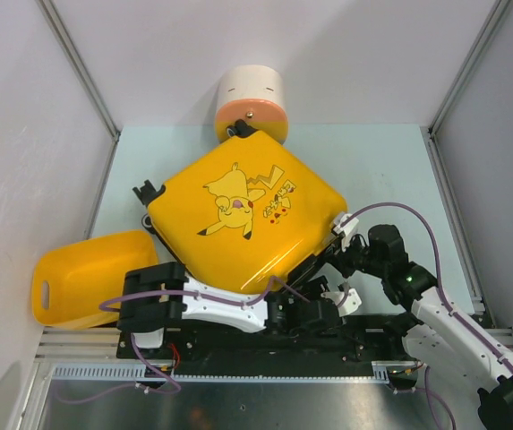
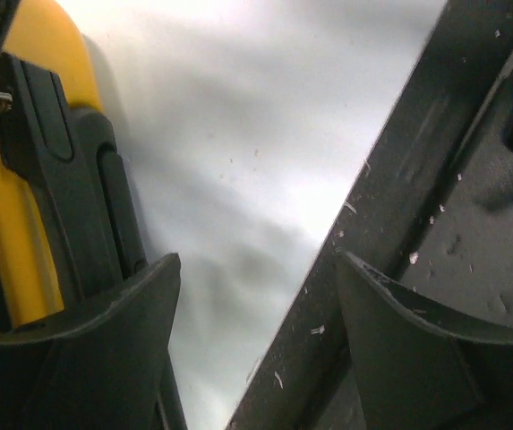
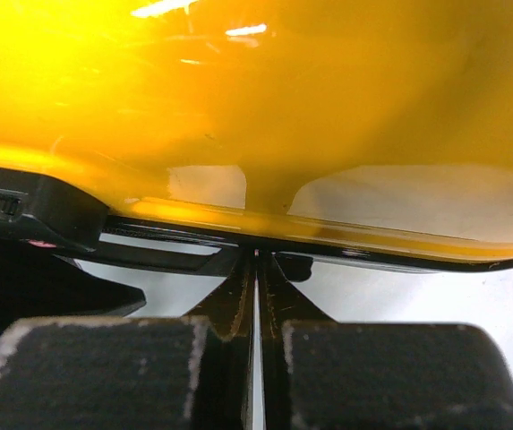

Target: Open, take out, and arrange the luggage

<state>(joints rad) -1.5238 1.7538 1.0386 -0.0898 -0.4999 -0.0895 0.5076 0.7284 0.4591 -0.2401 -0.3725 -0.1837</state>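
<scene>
From above, the luggage (image 1: 243, 215) is seen lying in the middle of the pale tabletop (image 1: 372, 161). It is turned corner-on like a diamond, with the printed shell facing up and the shells closed together. A black fitting (image 1: 149, 193) juts from its left corner. Its far corner is met by a cream-and-orange cylindrical container (image 1: 252, 98), and a plain yellow tub (image 1: 86, 278) is laid just beside its near left edge. The left arm (image 1: 211, 305) is stretched rightward along the near edge, across the luggage's near corner. The right arm (image 1: 444, 318) is bent in toward the right near side of the shell.

In the left wrist view, the left pincer (image 2: 256, 264) is seen with its jaws held well apart. Only bare tabletop and a black rail (image 2: 399, 224) flecked with light chips are shown in the gap. The yellow shell, with a black moulded part (image 2: 68, 179) on it, is found just beside the left finger. It cannot be told whether the two are touching.

In the right wrist view, the right pincer (image 3: 256, 260) is shown closed, with only a hairline slit left between its fingers. Its tips are set right at the black seam (image 3: 184, 235) that runs beneath the glossy yellow shell, which fills the upper half of the view. It cannot be told whether anything is nipped between the tips.
</scene>
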